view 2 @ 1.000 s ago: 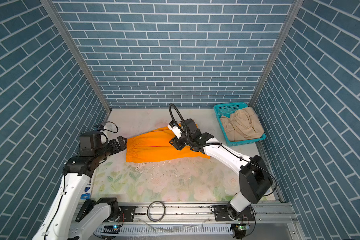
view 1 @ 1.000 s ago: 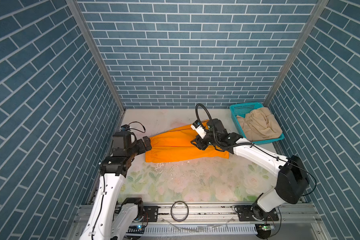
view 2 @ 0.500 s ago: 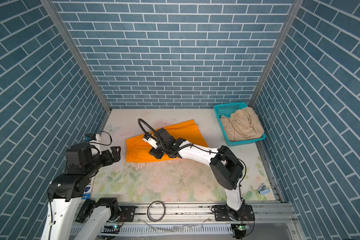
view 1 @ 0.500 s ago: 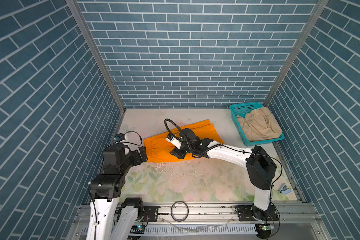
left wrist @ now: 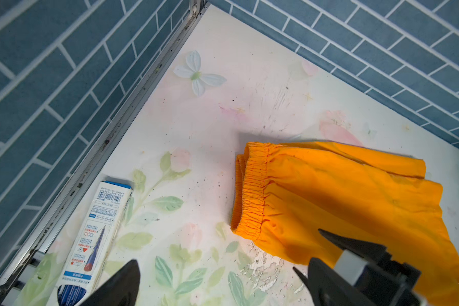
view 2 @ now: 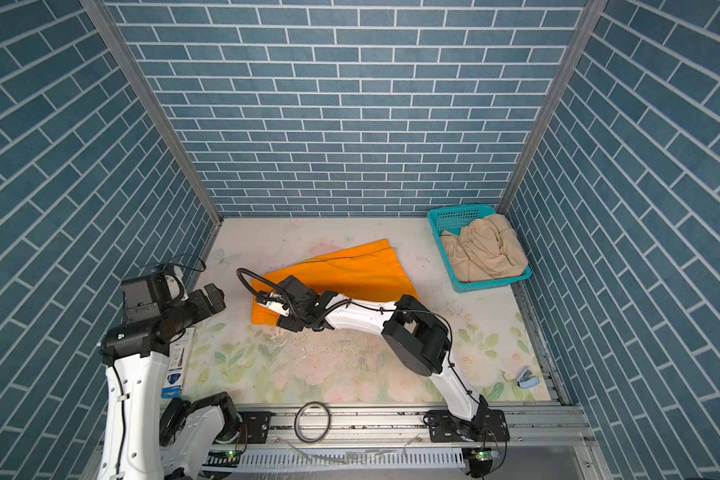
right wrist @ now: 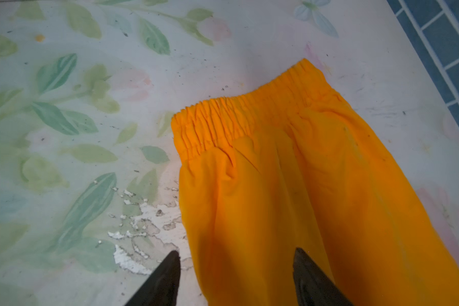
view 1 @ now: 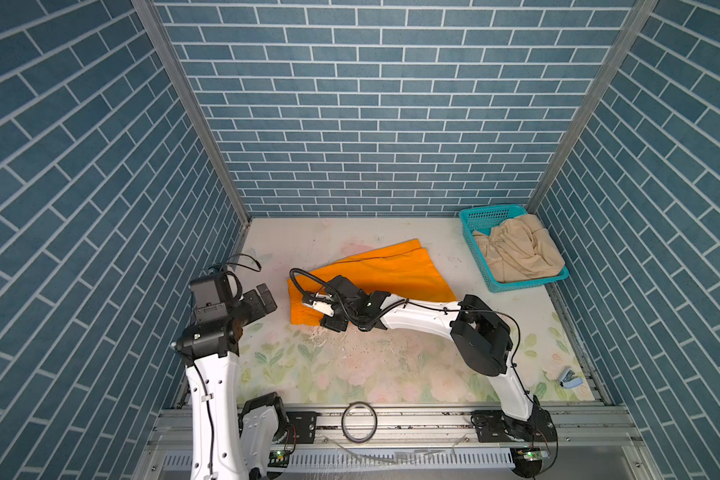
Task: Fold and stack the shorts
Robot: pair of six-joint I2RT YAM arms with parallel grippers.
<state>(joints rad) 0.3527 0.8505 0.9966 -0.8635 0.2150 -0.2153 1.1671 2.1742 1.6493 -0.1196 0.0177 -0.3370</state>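
the right gripper (right wrist: pixel 235 250) hovered open and empty, jaws straddling the six o'clock edge of the orange shorts (view 1: pixel 391 274), which spread toward two o'clock. beige shorts (view 1: pixel 516 253) lay in the basket (view 1: pixel 481 216) beyond.

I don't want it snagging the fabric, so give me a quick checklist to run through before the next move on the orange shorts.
1. Right gripper free of cloth: ok, jaws apart at the waistband end of the orange shorts, nothing pinched.
2. Left gripper ready: ok, open, beside the shorts and not touching them.
3. First fold done: ok, the orange shorts lie leg over leg, flat on the table.
4. Beige shorts folded: not ok, crumpled in the teal basket.
5. Pen box out of the way: ok, at the table's left edge, apart from the shorts.
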